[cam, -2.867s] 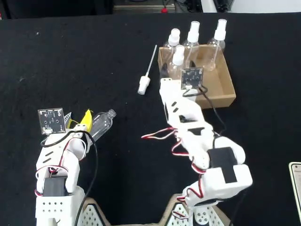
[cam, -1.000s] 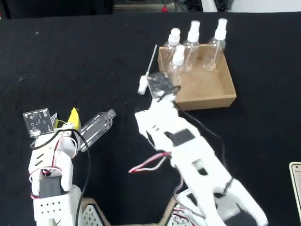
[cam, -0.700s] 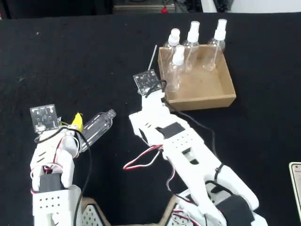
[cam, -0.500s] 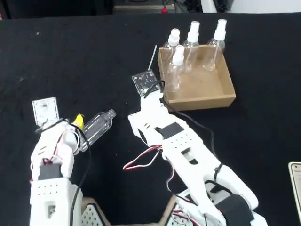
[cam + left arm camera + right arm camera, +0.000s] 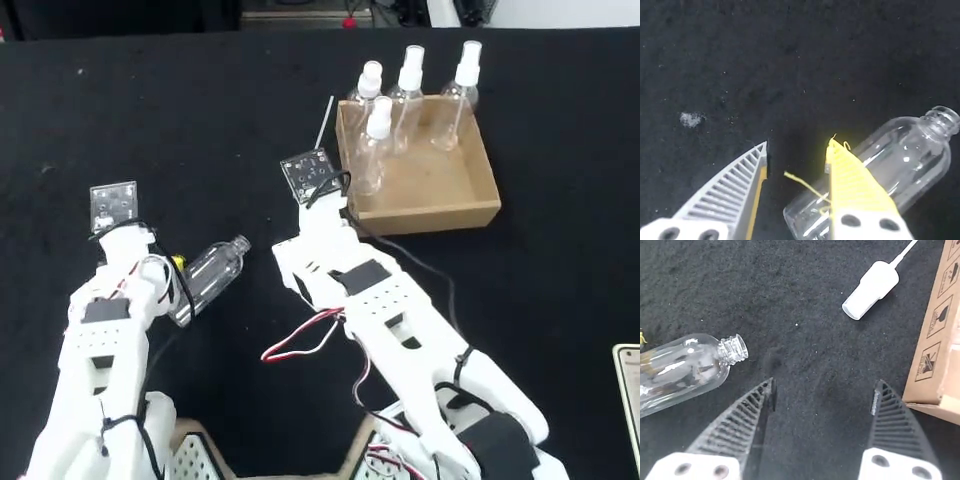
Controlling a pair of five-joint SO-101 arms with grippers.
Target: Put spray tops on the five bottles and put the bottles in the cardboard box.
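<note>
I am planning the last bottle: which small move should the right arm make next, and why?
Probably bring the open right gripper over to the lying bottle on its left: that bottle has no top.

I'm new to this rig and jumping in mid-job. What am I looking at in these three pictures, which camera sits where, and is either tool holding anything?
These are two small white robot arms side by side at a black table. The high view looks down on both from a fixed camera. The other two pictures come from a camera on each arm's wrist, looking along its two-fingered tool.

The left tool is open. An uncapped clear bottle lies on the table beside and partly under its yellow finger, not between the fingers. The right tool is open too, hanging over the table between that bottle's neck and the loose spray top, which lies near the cardboard box. Four capped bottles stand in the box. Neither tool holds anything.
</note>
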